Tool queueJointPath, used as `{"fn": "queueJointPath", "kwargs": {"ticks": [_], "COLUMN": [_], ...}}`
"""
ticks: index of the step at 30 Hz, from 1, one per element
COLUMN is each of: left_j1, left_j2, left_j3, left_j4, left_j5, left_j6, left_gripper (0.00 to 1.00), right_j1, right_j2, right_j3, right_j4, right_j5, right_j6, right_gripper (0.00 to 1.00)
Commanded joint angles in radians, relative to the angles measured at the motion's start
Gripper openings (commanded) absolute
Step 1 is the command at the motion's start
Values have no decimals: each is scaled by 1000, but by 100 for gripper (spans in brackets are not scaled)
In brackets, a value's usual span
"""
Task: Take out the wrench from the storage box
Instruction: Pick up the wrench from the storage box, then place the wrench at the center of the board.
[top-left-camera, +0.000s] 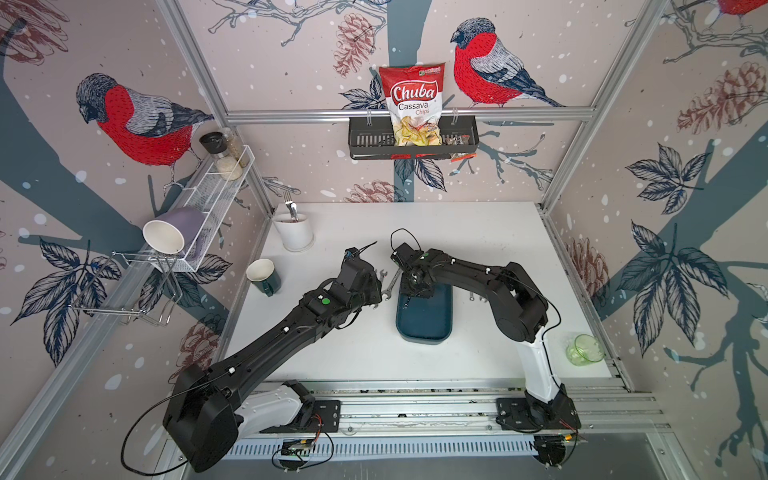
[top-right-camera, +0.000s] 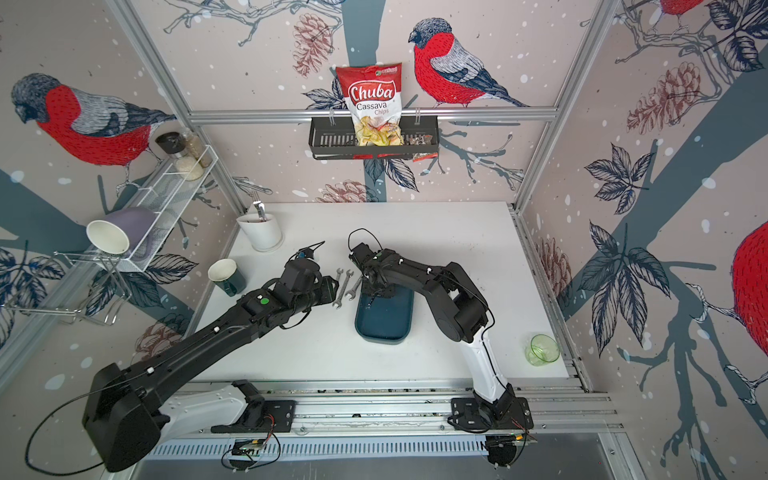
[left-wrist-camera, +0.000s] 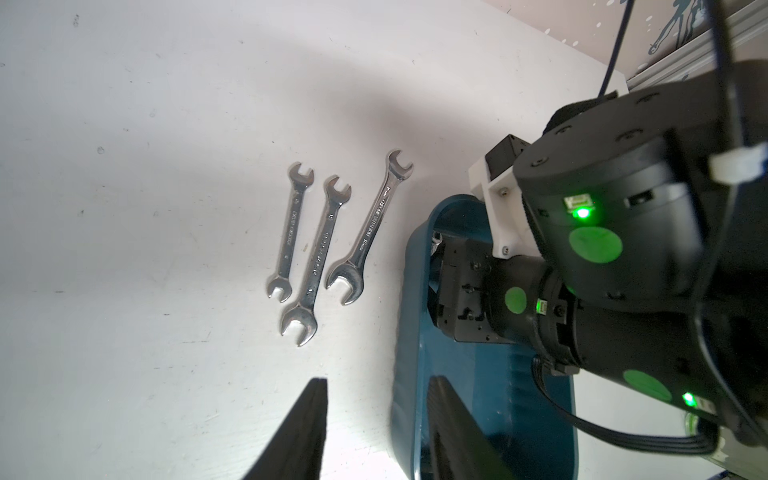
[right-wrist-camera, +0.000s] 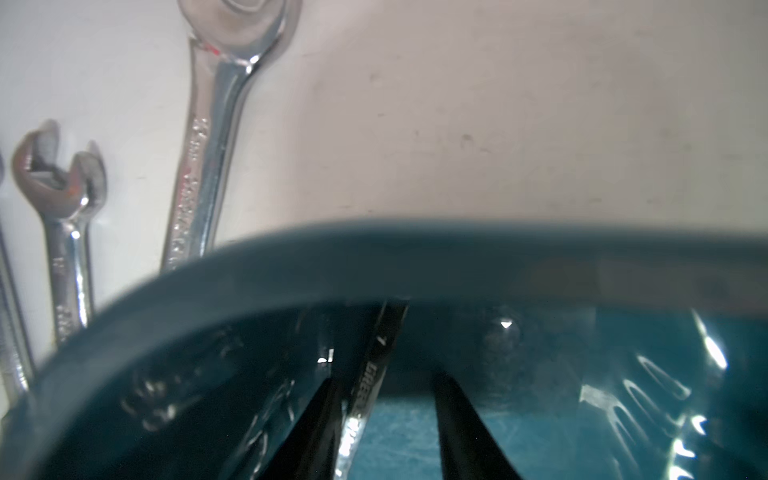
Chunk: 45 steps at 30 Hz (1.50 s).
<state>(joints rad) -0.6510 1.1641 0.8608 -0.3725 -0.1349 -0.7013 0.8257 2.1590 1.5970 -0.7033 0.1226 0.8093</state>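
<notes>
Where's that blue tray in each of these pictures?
Top view: storage box mid-table, far end under the right arm.
Top view: same spot, mid-table.
Left wrist: next to three wrenches, rim showing.
Right wrist: its curved rim close up.
Shared landmark: the wrenches lying beside it.

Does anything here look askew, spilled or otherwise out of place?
Nothing looks spilled or damaged. One small thing: inside the storage box, the wrench does not lie flat; it leans with its end up against the end wall, between the open fingers of the right gripper.
</notes>
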Motion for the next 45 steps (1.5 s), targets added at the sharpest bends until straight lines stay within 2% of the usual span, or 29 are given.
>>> {"fn": "queueJointPath", "kwargs": {"ticks": [1,6,9,14,23,35,38,45], "left_j1": [3,3,4,4,5,7,8,10], "left_j2": [-9,-20,-21,-26,-24,-21,-21,-15], "left_j3": [7,4,1,3,5,4,4,4], "left_j4": [-11,-14,-17,-21,-28,-31,-32,-32], "left_j5": [-21,-26,-25,-30,-35,-37,-38,-36], "left_j6": [15,15,16,19,24,25,26,26], "left_gripper": [44,44,44,44,44,45,44,44], "right_j1": [1,3,1,-3,-3,-26,-57,-210], "right_j2": [28,25,15,-11,-103,-306,-351,-455], "right_j3": [-18,-32,-49,-79,-82,0,0,-86], "right_j4": [-59,-59,-50,-39,-56,-184,-204,-183], "right_j5": [-9,-10,-7,-6,-6,54,74,73], "right_j6": [-11,-25,-30,-30,-53,-114,-134,-201], "right_gripper": [36,23,10,2,0,0,0,0]}}
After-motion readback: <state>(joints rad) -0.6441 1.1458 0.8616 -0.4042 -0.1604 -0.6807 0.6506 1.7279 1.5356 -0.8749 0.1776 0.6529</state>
